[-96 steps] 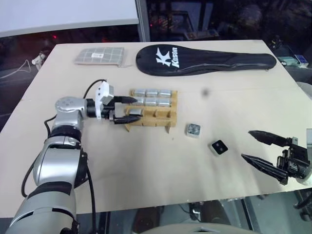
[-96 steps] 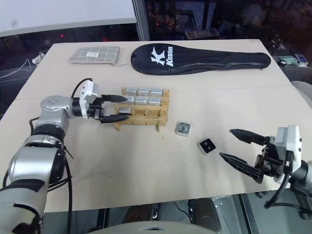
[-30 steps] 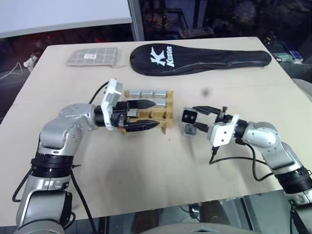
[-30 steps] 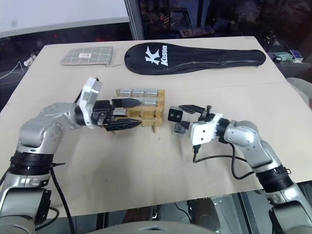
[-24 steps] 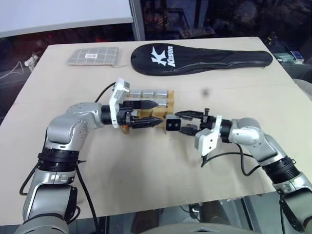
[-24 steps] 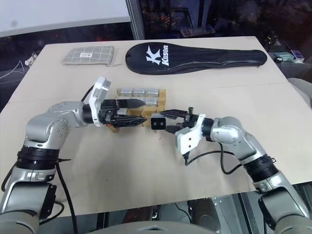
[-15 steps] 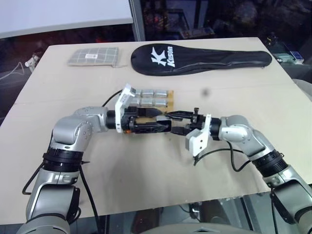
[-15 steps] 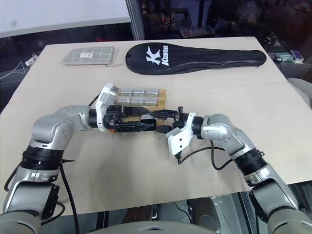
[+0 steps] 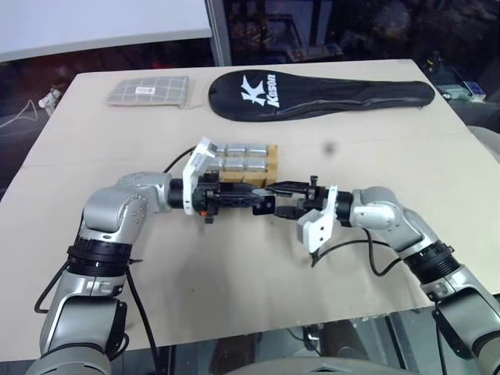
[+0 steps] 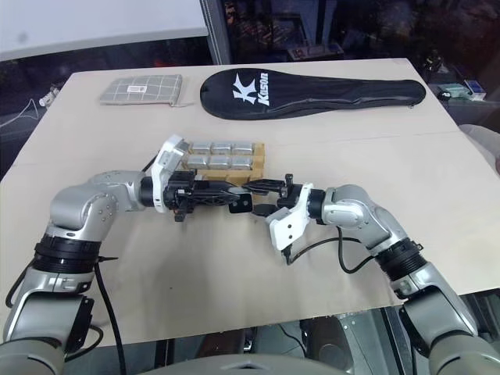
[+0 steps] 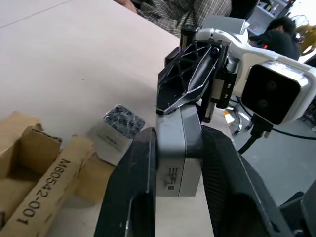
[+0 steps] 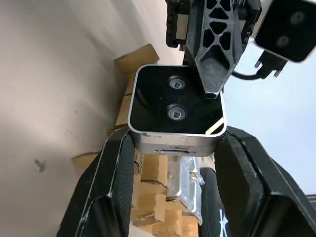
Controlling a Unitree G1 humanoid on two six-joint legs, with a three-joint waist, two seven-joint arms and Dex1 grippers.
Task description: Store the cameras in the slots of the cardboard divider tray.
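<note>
A white-cased camera with a black face (image 12: pixel 175 106) hangs just above the table in front of the cardboard divider tray (image 9: pixel 273 158). Both grippers hold it. My right gripper (image 12: pixel 175 143) is shut on its two sides, reaching in from the right. My left gripper (image 11: pixel 178 140), coming from the left, is shut on it too, one finger (image 12: pixel 215 54) lying across the black face. A speckled grey block (image 11: pixel 121 118) lies on the table beside the tray's near corner. Several silvery wrapped blocks (image 9: pixel 238 155) fill the tray's far rows.
A black racket cover (image 9: pixel 312 92) lies along the far side of the table, with a grey checked pouch (image 9: pixel 148 90) at the far left. Seated people (image 11: pixel 197 7) show beyond the table's edge in the left wrist view.
My right gripper carried the camera leftward to the tray's front. My left gripper, open a moment ago, has closed on that same camera.
</note>
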